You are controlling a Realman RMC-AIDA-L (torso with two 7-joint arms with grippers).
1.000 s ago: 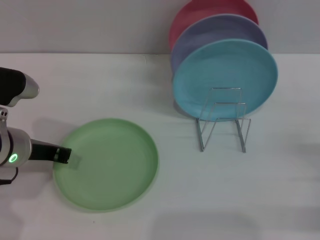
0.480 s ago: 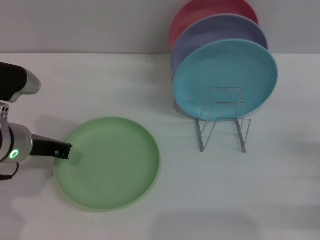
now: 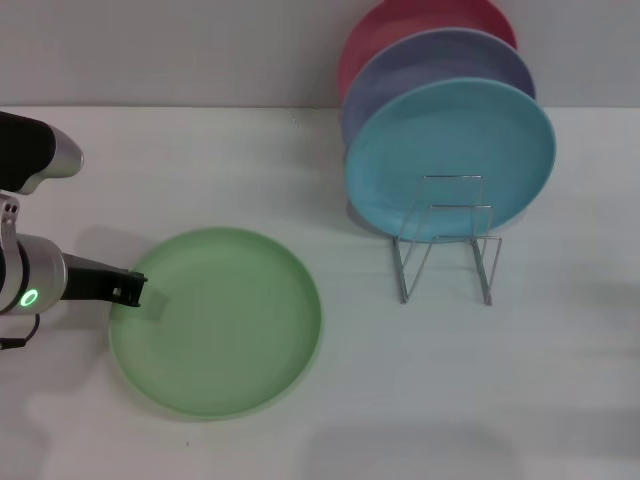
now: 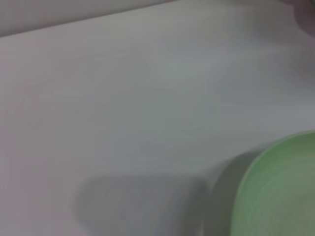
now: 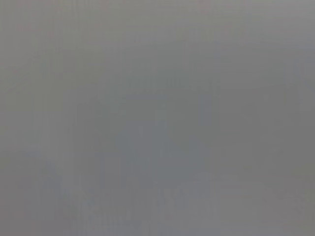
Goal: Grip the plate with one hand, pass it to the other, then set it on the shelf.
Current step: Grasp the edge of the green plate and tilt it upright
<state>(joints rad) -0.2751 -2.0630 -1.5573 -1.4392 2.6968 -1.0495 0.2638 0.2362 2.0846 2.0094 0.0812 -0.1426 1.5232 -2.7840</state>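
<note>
The light-green plate [image 3: 220,320] lies on the white table at the front left. My left gripper [image 3: 132,290], with the green ring on its cuff, reaches in from the left and is shut on the plate's left rim. That edge is slightly raised. The left wrist view shows part of the plate's rim [image 4: 280,191] above its shadow on the table. The wire shelf [image 3: 445,240] stands to the right of the plate, well apart from it. My right gripper is out of view, and the right wrist view shows only plain grey.
A turquoise plate [image 3: 450,150] leans upright against the back of the shelf. A lavender plate [image 3: 430,60] and a pink-red plate [image 3: 400,25] stand behind it. The white table [image 3: 330,420] runs to a grey wall behind.
My left gripper has moved slightly up and to the right. The green plate has shifted with it, and its left edge has lifted a little.
</note>
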